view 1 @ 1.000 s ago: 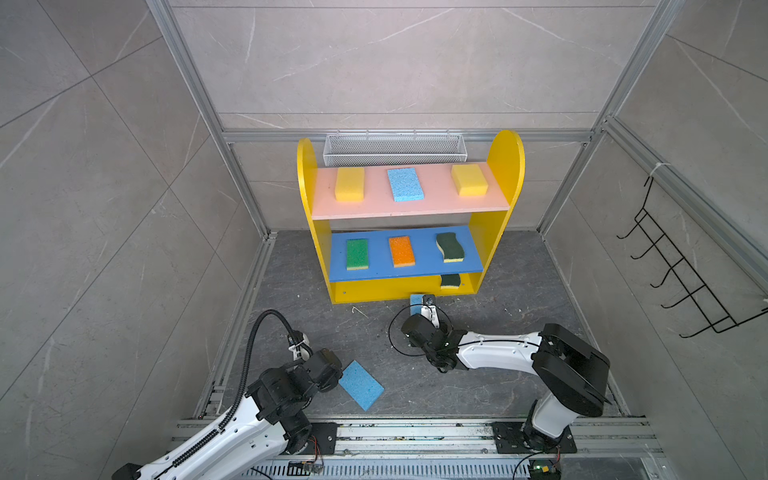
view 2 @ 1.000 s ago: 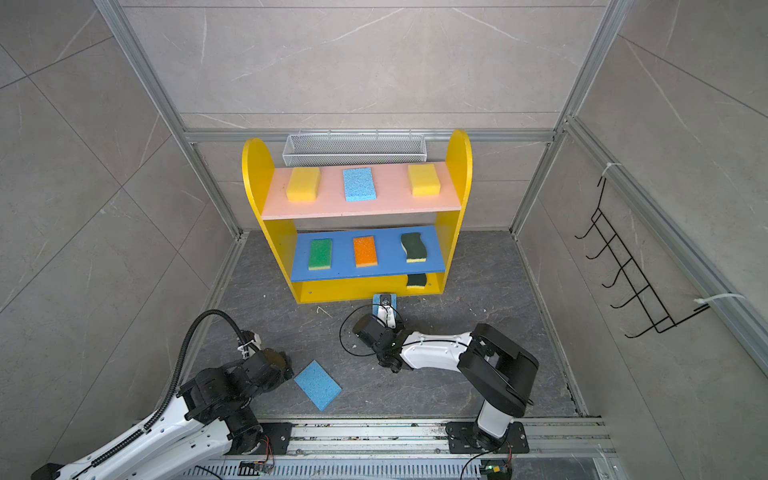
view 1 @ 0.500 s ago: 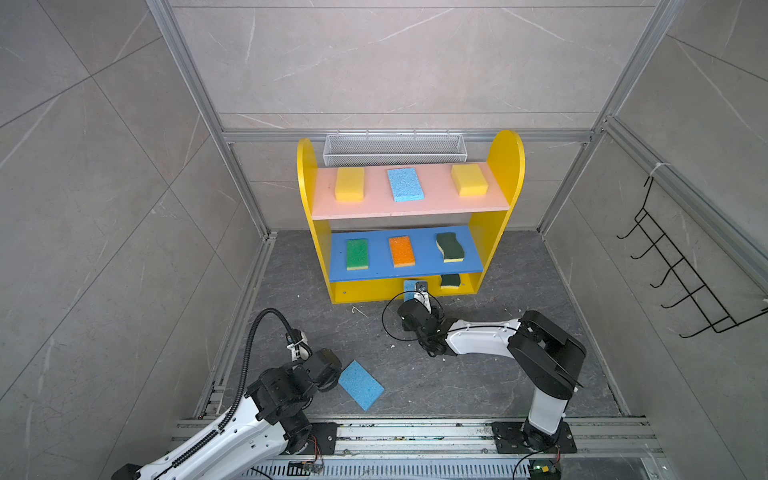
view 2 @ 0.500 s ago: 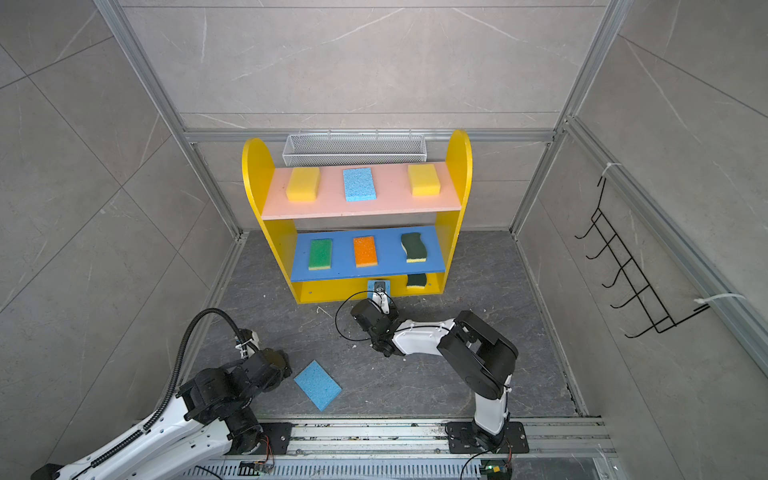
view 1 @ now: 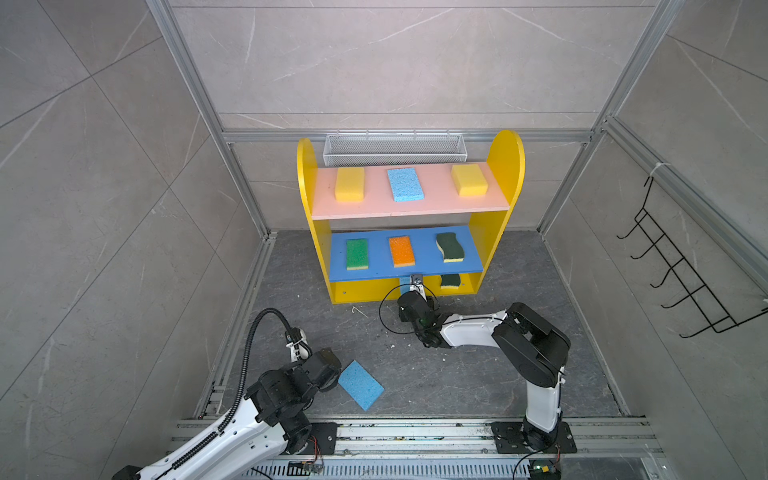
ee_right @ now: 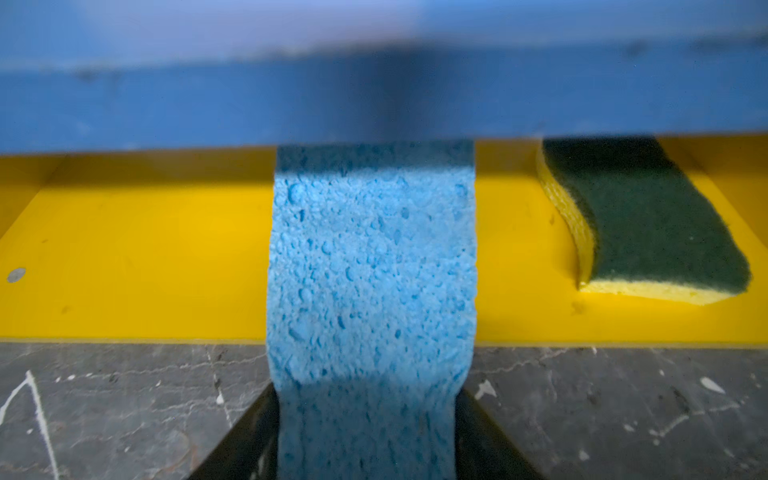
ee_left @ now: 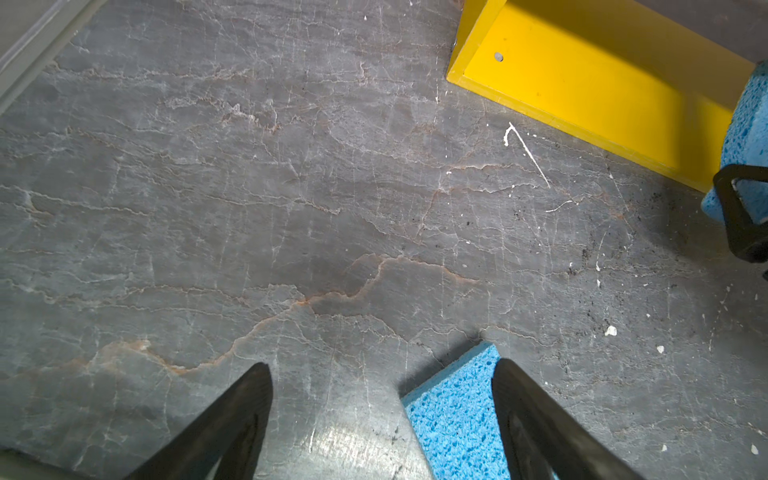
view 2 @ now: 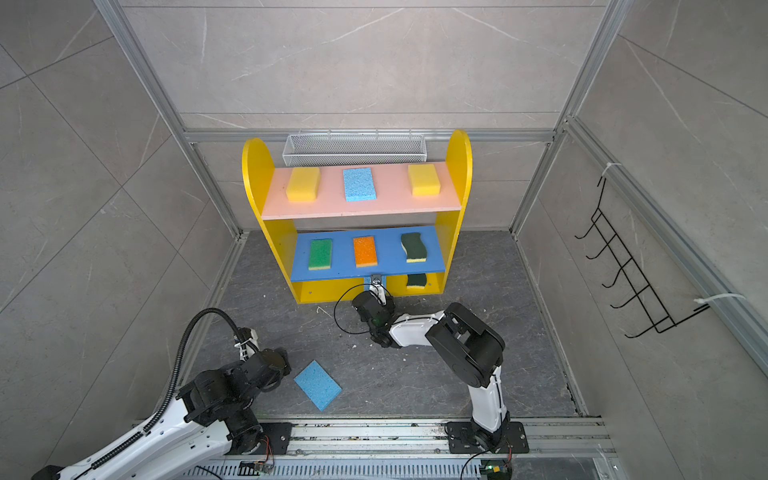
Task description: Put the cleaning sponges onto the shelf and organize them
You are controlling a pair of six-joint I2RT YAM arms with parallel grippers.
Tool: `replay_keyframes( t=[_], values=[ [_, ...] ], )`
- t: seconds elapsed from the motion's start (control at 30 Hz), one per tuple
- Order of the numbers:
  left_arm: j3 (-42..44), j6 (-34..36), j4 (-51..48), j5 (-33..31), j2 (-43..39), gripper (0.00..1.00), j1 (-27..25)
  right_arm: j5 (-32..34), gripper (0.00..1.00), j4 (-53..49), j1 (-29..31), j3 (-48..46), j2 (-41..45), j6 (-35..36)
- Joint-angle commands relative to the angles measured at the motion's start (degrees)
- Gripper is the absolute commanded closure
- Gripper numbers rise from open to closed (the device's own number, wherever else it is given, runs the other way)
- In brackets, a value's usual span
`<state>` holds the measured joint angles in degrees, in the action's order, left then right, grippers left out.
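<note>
The yellow shelf [view 1: 505, 158] stands at the back. Its pink board carries two yellow sponges [view 1: 349, 184] with a light blue one [view 1: 405, 184] between them. On the blue board lie a green [view 1: 357, 254], an orange [view 1: 402, 251] and a wavy dark green sponge [view 1: 450, 247]. Another wavy dark green sponge [ee_right: 648, 224] rests on the yellow bottom. My right gripper [ee_right: 365, 399] is shut on a light blue sponge [ee_right: 372, 270] that reaches over the bottom board's front edge, under the blue board. My left gripper [ee_left: 382, 365] is open, low over the floor, a loose light blue sponge [ee_left: 453, 415] on the floor beside it.
A white mesh basket [view 1: 394, 149] hangs behind the shelf top. A black wire hook rack [view 1: 681, 274] is on the right wall. The right arm's cable loop [view 1: 384, 307] sticks out over the floor before the shelf. Metal rails [view 1: 415, 428] run along the front edge.
My right arm has stretched forward and carried the light blue sponge from just in front of the shelf into its bottom opening. The left arm and the floor sponge have stayed put.
</note>
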<state>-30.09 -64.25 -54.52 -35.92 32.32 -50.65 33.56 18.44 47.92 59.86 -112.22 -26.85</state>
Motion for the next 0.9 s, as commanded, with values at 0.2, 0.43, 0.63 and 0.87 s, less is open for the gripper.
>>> replay_keyframes(
  t=[0.2, 0.43, 0.63, 0.87],
  values=[
    [0.32, 2.61, 3.71, -2.63, 2.46, 0.14, -0.24, -2.72, 0.38, 1.3, -0.2, 3.74, -2.99, 1.79],
    [0.88, 3.03, 5.06, -2.75, 3.19, 0.14, -0.25, -3.4, 0.38, -0.95, -0.19, 5.93, -2.82, 1.71],
    [1.69, 2.9, 5.85, -2.62, 3.28, 0.14, -0.24, -4.3, 0.39, -2.79, -0.3, 8.18, -3.19, 1.98],
    [2.08, 2.81, 5.74, -2.65, 2.74, 0.14, -0.28, -6.71, 0.39, -4.89, -1.89, 10.25, -4.46, -0.17]
  ],
)
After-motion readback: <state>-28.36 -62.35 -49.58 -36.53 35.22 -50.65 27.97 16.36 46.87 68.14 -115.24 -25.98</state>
